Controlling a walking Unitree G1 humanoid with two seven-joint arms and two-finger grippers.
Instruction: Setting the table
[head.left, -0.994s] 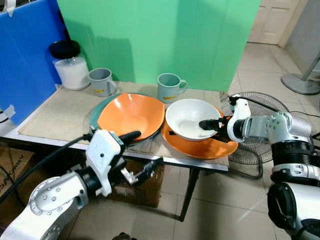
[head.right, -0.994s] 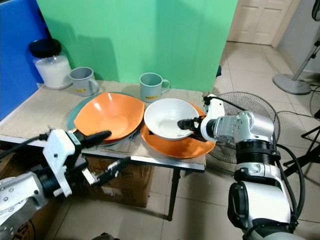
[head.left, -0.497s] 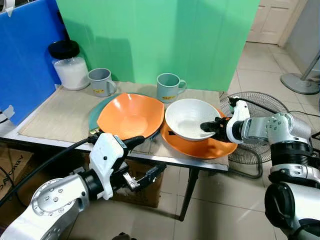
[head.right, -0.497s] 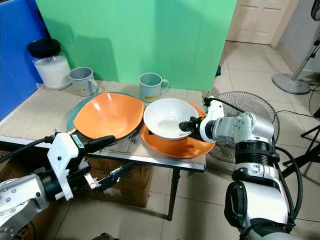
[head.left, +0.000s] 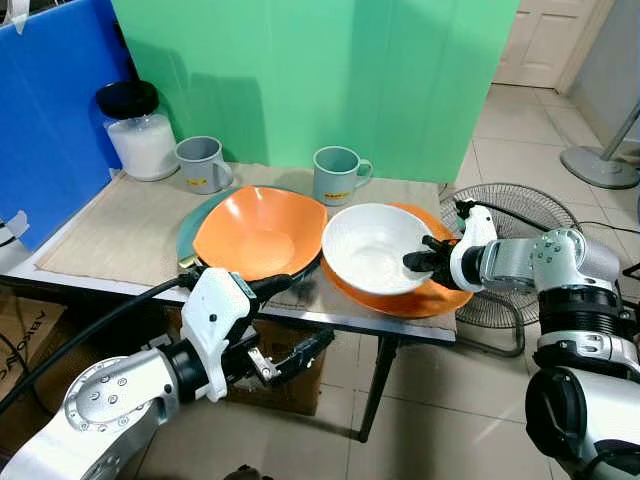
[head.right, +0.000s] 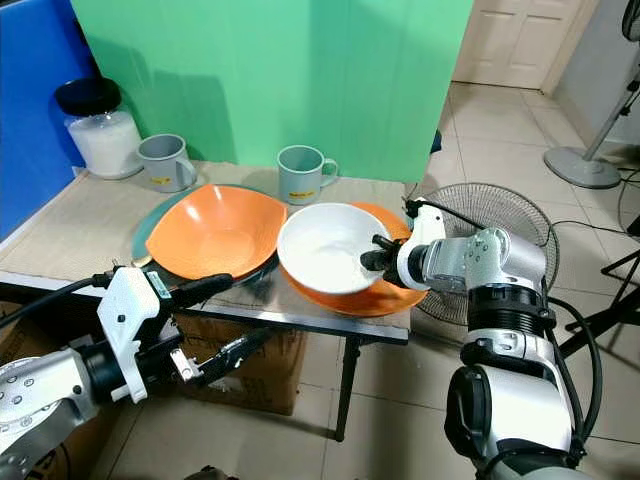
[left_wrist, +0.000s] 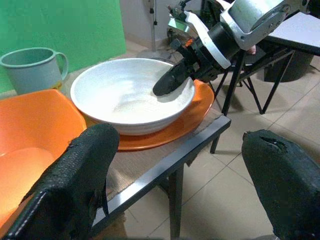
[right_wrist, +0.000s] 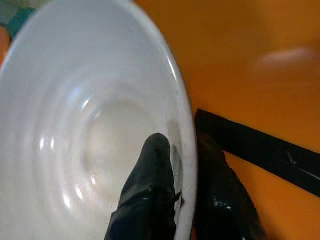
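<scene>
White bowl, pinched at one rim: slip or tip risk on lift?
White bowl looks glazed, so probably slippery. The right hand pinches only its rim, so it would likely tilt. Looks rigid ceramic, probably chips against the orange plate.

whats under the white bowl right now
An orange plate lies beneath the white bowl, its rim showing on the right and near side. The right pincer grips the bowl's rim. The plate's middle is covered by the bowl, so nothing there can be seen.

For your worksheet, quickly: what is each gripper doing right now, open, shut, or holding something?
Left gripper: open, holding nothing, in front of the table edge.
Right gripper: shut on the rim of the white bowl, one finger inside, one outside.
</scene>
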